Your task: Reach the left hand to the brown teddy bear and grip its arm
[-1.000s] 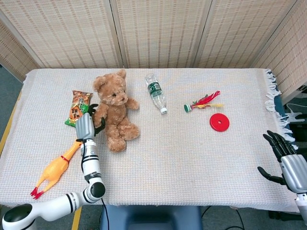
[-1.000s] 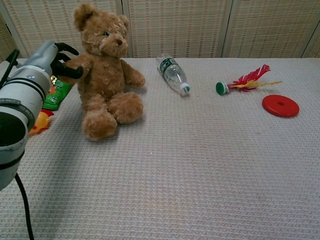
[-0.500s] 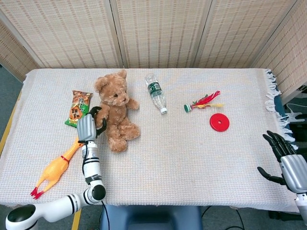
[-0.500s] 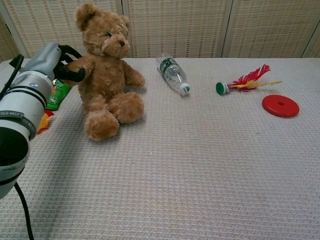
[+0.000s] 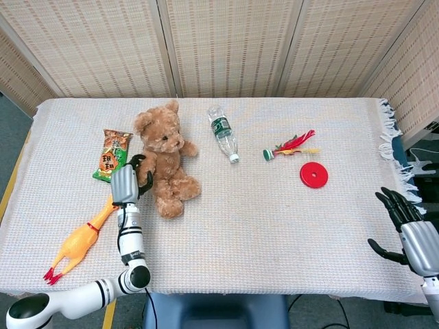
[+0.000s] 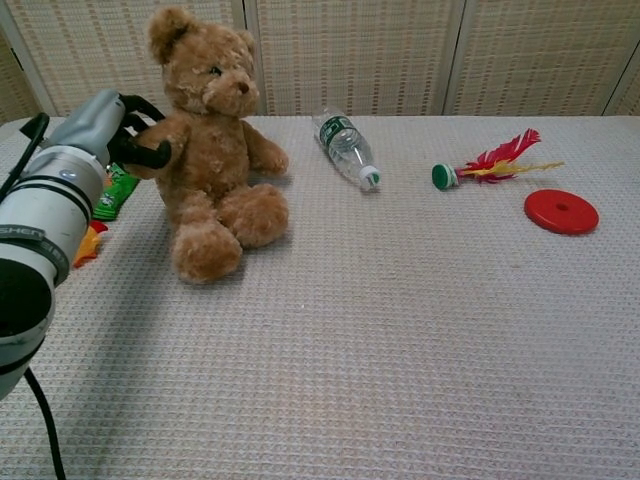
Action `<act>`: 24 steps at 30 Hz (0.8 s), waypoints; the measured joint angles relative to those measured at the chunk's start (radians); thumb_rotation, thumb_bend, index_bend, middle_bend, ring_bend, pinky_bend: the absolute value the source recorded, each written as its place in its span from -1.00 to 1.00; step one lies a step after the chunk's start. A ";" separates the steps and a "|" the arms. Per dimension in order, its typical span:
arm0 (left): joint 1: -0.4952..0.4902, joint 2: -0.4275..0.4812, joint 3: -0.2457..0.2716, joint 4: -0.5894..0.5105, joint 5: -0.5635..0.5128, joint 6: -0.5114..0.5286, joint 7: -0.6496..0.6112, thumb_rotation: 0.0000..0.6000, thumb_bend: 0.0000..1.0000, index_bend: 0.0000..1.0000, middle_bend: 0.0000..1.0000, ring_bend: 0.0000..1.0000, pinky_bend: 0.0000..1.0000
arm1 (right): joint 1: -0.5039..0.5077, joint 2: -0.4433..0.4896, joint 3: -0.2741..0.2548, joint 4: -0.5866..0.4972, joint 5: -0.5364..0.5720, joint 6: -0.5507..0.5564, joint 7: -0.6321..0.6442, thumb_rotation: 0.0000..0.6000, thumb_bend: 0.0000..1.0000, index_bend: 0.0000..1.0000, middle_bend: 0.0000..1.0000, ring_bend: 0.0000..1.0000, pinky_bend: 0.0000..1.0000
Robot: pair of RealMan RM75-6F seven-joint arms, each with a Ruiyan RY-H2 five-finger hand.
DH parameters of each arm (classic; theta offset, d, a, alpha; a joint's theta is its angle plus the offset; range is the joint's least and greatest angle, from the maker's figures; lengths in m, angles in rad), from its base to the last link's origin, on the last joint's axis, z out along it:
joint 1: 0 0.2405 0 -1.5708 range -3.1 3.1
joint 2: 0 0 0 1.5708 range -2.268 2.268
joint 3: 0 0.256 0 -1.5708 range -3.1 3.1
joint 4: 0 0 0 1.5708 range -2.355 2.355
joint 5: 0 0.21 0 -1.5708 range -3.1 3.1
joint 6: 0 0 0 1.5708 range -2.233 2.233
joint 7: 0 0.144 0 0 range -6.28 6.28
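Note:
The brown teddy bear (image 5: 164, 159) (image 6: 212, 150) sits upright on the white cloth at the table's left. My left hand (image 5: 125, 180) (image 6: 108, 127) is at its near arm, with black fingers (image 6: 148, 153) curled around that arm (image 6: 160, 143). At the table's front right corner my right hand (image 5: 410, 232) hangs open with nothing in it; the chest view does not show it.
A snack packet (image 5: 113, 153) lies just left of the bear, with a yellow rubber chicken (image 5: 79, 239) in front of it. A plastic bottle (image 5: 223, 133), a red feather shuttlecock (image 5: 291, 147) and a red disc (image 5: 313, 175) lie to the right.
My left hand has closed around the bear's arm and drawn slightly nearer. The bear has tilted and shifted a little with it. The right hand has not moved.

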 measured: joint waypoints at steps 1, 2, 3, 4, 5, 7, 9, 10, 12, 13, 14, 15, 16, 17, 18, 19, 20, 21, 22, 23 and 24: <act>0.001 0.001 0.000 -0.002 -0.002 0.000 0.003 1.00 -0.03 -0.38 -0.10 -0.24 -0.04 | 0.000 0.000 0.000 0.000 0.000 -0.001 0.000 1.00 -0.75 -1.00 -1.00 -1.00 -0.73; 0.001 0.000 0.000 0.000 0.002 0.002 -0.001 1.00 -0.03 -0.39 -0.11 -0.25 -0.04 | 0.000 0.000 0.000 0.000 0.001 -0.001 -0.001 1.00 -0.75 -1.00 -1.00 -1.00 -0.73; 0.001 -0.001 0.000 0.003 0.009 0.006 -0.007 1.00 -0.03 -0.39 -0.11 -0.25 -0.03 | 0.001 0.000 0.000 -0.001 0.001 -0.002 -0.001 1.00 -0.75 -1.00 -1.00 -1.00 -0.73; 0.001 -0.002 0.001 0.008 0.020 0.011 -0.016 1.00 -0.03 -0.40 -0.12 -0.25 -0.03 | 0.001 0.000 0.000 -0.001 0.001 -0.002 -0.001 1.00 -0.75 -1.00 -1.00 -1.00 -0.73; 0.000 -0.006 0.002 0.017 0.037 0.021 -0.030 1.00 -0.03 -0.40 -0.12 -0.26 -0.03 | 0.001 0.000 0.000 -0.001 0.001 -0.003 -0.002 1.00 -0.75 -1.00 -1.00 -1.00 -0.73; -0.001 -0.012 0.006 0.038 0.066 0.035 -0.053 1.00 -0.03 -0.40 -0.12 -0.26 -0.03 | 0.001 0.000 -0.001 -0.001 0.001 -0.003 -0.002 1.00 -0.75 -1.00 -1.00 -1.00 -0.73; -0.001 -0.018 0.011 0.058 0.086 0.041 -0.067 1.00 -0.03 -0.39 -0.12 -0.26 -0.03 | 0.001 0.000 0.000 -0.001 0.001 -0.002 -0.002 1.00 -0.75 -1.00 -1.00 -1.00 -0.73; 0.000 -0.018 0.011 0.059 0.084 0.038 -0.065 1.00 -0.03 -0.39 -0.11 -0.26 -0.03 | 0.001 0.000 -0.001 -0.001 0.001 -0.003 -0.002 1.00 -0.75 -1.00 -1.00 -1.00 -0.73; 0.004 -0.011 0.012 0.040 0.059 0.020 -0.046 1.00 -0.04 -0.38 -0.10 -0.25 -0.02 | 0.001 0.000 -0.001 0.000 0.000 -0.003 -0.002 1.00 -0.75 -1.00 -1.00 -1.00 -0.73; 0.006 -0.007 0.012 0.028 0.042 0.010 -0.030 1.00 -0.04 -0.38 -0.10 -0.25 -0.02 | 0.001 0.000 -0.001 0.000 0.000 -0.002 -0.002 1.00 -0.75 -1.00 -1.00 -1.00 -0.73; 0.009 0.000 0.011 0.009 0.018 -0.001 -0.006 1.00 -0.04 -0.38 -0.10 -0.25 -0.02 | 0.001 -0.001 -0.001 0.000 -0.001 -0.002 -0.003 1.00 -0.75 -1.00 -1.00 -1.00 -0.73; 0.011 0.005 0.011 -0.005 0.001 -0.009 0.014 1.00 -0.03 -0.38 -0.10 -0.25 -0.02 | 0.001 -0.001 -0.001 0.000 -0.001 -0.002 -0.003 1.00 -0.75 -1.00 -1.00 -1.00 -0.73; 0.012 0.010 0.011 -0.018 -0.014 -0.015 0.031 1.00 -0.03 -0.38 -0.11 -0.25 -0.02 | 0.001 -0.001 -0.001 -0.001 -0.001 -0.002 -0.003 1.00 -0.75 -1.00 -1.00 -1.00 -0.73; 0.013 0.012 0.010 -0.030 -0.027 -0.017 0.046 1.00 -0.03 -0.38 -0.11 -0.25 -0.02 | 0.001 -0.001 -0.001 -0.001 0.000 -0.002 -0.003 1.00 -0.75 -1.00 -1.00 -1.00 -0.73; 0.014 0.013 0.011 -0.032 -0.029 -0.016 0.050 1.00 -0.03 -0.38 -0.11 -0.25 -0.02 | 0.001 -0.001 -0.001 -0.001 0.000 -0.003 -0.003 1.00 -0.75 -1.00 -1.00 -1.00 -0.73; 0.014 0.013 0.011 -0.031 -0.025 -0.014 0.048 1.00 -0.03 -0.39 -0.11 -0.26 -0.02 | 0.001 -0.001 -0.001 -0.001 0.001 -0.003 -0.003 1.00 -0.75 -1.00 -1.00 -1.00 -0.73; 0.014 0.013 0.011 -0.028 -0.016 -0.011 0.041 1.00 -0.03 -0.39 -0.12 -0.26 -0.02 | 0.001 -0.001 -0.001 -0.001 0.001 -0.003 -0.003 1.00 -0.75 -1.00 -1.00 -1.00 -0.73; 0.014 0.013 0.012 -0.024 -0.008 -0.008 0.035 1.00 -0.04 -0.39 -0.12 -0.26 -0.02 | 0.001 -0.001 -0.001 -0.001 0.001 -0.003 -0.004 1.00 -0.75 -1.00 -1.00 -1.00 -0.73; 0.014 0.011 0.013 -0.020 0.001 -0.003 0.029 1.00 -0.04 -0.40 -0.12 -0.27 -0.02 | 0.001 -0.001 0.000 -0.001 0.002 -0.003 -0.004 1.00 -0.75 -1.00 -1.00 -1.00 -0.73; 0.013 0.009 0.014 -0.013 0.015 0.005 0.017 1.00 -0.04 -0.40 -0.12 -0.27 -0.01 | 0.001 -0.001 0.000 -0.001 0.002 -0.004 -0.004 1.00 -0.75 -1.00 -1.00 -1.00 -0.73; 0.013 0.007 0.016 -0.007 0.029 0.012 0.008 1.00 -0.04 -0.39 -0.11 -0.26 0.00 | 0.001 -0.001 -0.001 -0.001 0.002 -0.004 -0.004 1.00 -0.75 -1.00 -1.00 -1.00 -0.73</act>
